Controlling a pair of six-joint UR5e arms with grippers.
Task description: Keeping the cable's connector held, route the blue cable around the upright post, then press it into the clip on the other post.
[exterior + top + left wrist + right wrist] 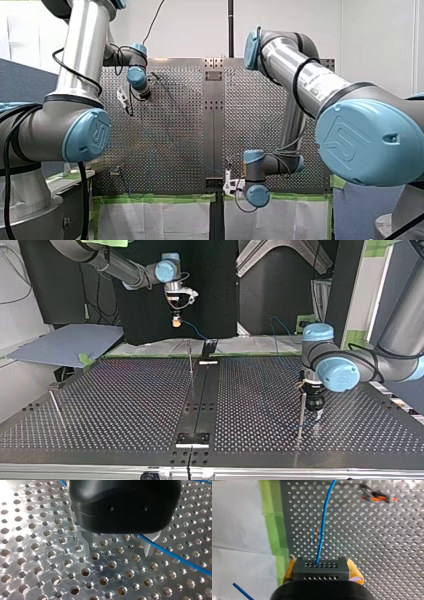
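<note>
Both of the right arm's fingers [355, 572], yellow-padded, press on the sides of the black connector [322, 571] and grip it between them. The blue cable [323, 522] leaves the connector's face and runs ahead of them over the perforated bench [374, 542]. The left arm's fingers [87, 545] stand apart just above the bench, gripping nothing. The cable slants past one of them, and an upright post [301, 412] stands just beside them.

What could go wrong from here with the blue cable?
My left gripper is open and the blue cable slants past one finger, so closing may miss it. That gripper sits close beside an upright post and could knock it. My right gripper clamps the connector; a taut cable could tug it loose.
</note>
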